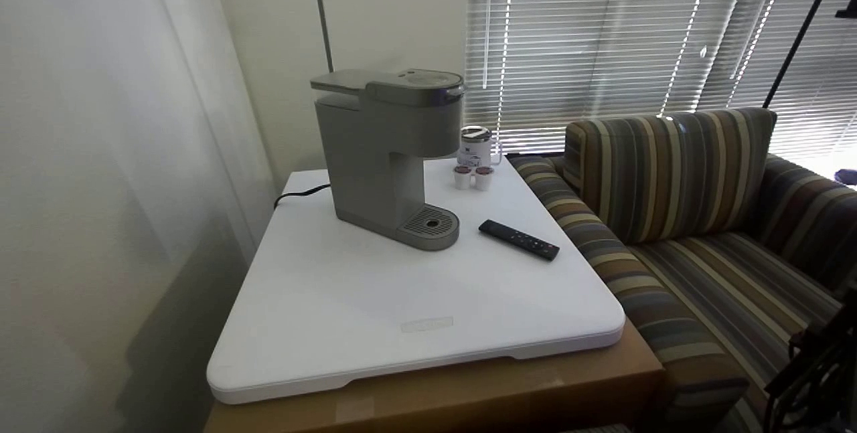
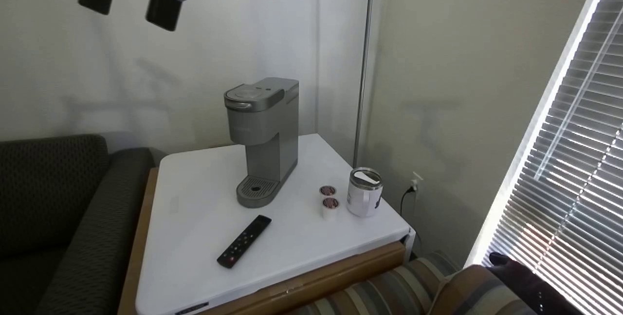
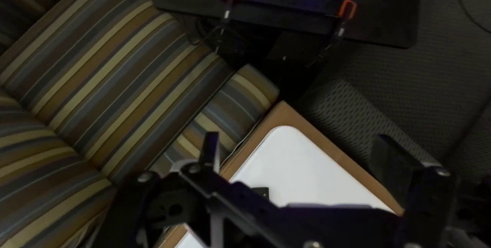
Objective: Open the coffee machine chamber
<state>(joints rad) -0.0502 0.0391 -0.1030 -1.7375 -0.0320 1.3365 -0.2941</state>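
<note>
Gripper (image 2: 127, 14) high up in foreground, fingers (image 2: 163, 7) spread wide, nothing held; prob. set wide for approach. Remote (image 2: 244, 242) lies on white tabletop (image 2: 190, 178), no obvs use in job. 2 pods (image 2: 330, 206) just beside mug (image 2: 362, 197), presumably grouped handy for brewing after. Coffee machine (image 2: 263, 139) upright farther back, same tabletop, prob. turned for front access; chamber lid (image 2: 250, 95) down, handle (image 2: 238, 105) at front edge, so lift prob. starts there.

The matte-grey pod coffee machine (image 2: 272, 142) stands upright, lower than the gripper (image 2: 128, 15) and well apart — its rounded chamber lid (image 2: 248, 95) closed atop the overhanging head (image 2: 248, 127).
</note>
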